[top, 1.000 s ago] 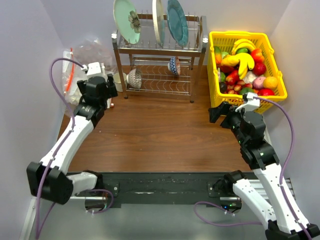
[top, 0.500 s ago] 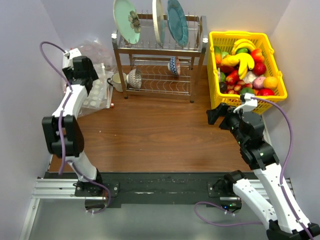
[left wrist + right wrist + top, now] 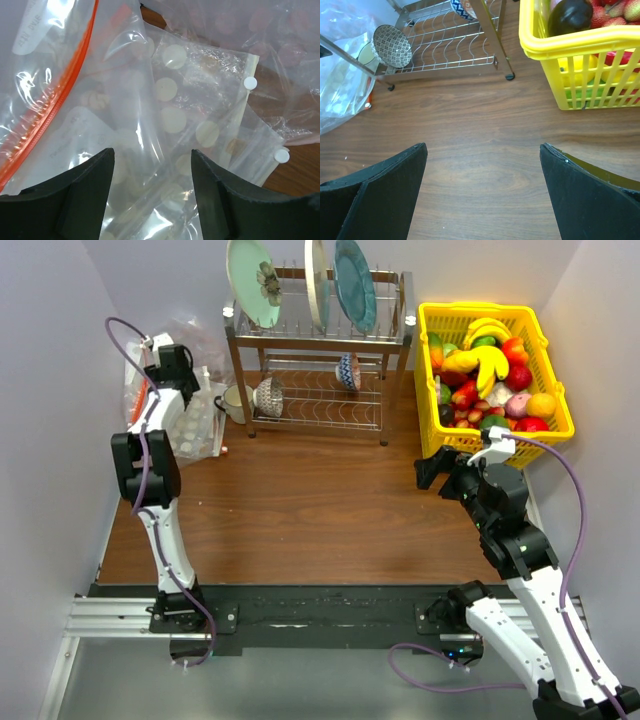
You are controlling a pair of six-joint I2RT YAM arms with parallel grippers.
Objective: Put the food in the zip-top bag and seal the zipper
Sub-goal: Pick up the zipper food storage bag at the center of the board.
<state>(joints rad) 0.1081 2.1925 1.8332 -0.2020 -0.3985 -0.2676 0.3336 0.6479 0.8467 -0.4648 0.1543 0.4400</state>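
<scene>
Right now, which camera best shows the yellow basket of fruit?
The top external view: nearly the whole yellow basket shows from above, fruit piled inside. The right wrist view catches only its near corner and a few pieces over the rim. The left wrist view shows only plastic bags, no basket.

The light is bright and even and comes from above; on the brown wooden table (image 3: 320, 500) the shadows are short and soft. In the left wrist view white glare streaks lie on the heap of crumpled clear plastic bags (image 3: 165, 100), and the black fingers (image 3: 75, 200) of the left gripper (image 3: 151, 152) look a little soft. The overhead view is sharp, with pale walls (image 3: 40, 390) slightly washed out.
</scene>
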